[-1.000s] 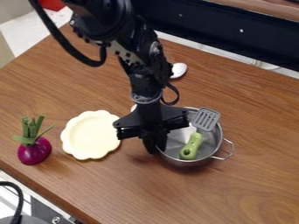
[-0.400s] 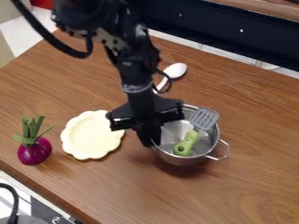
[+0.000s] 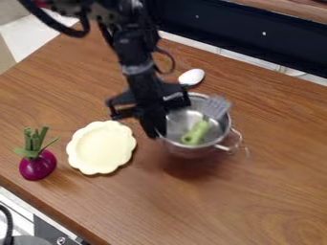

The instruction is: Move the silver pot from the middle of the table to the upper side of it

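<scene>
A robot gripper [image 3: 155, 132] pinches a silver pot [image 3: 181, 120] by its left rim, the bowl hanging to the gripper's right in view, wire handle [image 3: 223, 148] pointing away.

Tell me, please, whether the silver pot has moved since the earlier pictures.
Yes: the silver pot has moved up and somewhat left in the view, judged against the cream plate.

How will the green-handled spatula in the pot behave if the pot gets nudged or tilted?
The spatula would probably slide or swivel, since it lies loose at a slant inside the pot. Its slotted head reaches the rim, so a sharp tilt that way might tip it out. The smooth-looking metal wall likely offers little grip.
</scene>
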Robot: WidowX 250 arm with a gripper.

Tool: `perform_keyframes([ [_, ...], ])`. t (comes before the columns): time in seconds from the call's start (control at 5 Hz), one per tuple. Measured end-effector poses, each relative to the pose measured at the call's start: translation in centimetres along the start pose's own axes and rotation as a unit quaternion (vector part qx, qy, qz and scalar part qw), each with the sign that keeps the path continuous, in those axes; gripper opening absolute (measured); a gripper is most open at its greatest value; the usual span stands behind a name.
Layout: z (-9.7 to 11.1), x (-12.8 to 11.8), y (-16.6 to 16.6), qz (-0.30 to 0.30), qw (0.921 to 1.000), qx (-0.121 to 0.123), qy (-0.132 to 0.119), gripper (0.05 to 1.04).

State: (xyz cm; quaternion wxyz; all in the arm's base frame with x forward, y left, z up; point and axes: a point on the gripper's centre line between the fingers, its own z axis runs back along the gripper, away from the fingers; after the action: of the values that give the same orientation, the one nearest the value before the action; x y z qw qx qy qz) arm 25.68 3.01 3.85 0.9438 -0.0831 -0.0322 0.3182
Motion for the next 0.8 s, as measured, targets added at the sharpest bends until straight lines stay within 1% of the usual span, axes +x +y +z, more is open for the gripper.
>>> perform_keyframes([
  [0.2,1.4,2.5,0.6,0.021,0.9995,-0.003,-0.022,0.055],
  [0.4,1.6,5.8,2.2,0.045,0.9986,0.011,-0.027,0.055],
  [0.6,2.0,9.0,4.2,0.070,0.9969,0.010,-0.035,0.055],
  [0.8,2.0,11.2,6.3,0.070,0.9968,0.002,-0.037,0.055],
])
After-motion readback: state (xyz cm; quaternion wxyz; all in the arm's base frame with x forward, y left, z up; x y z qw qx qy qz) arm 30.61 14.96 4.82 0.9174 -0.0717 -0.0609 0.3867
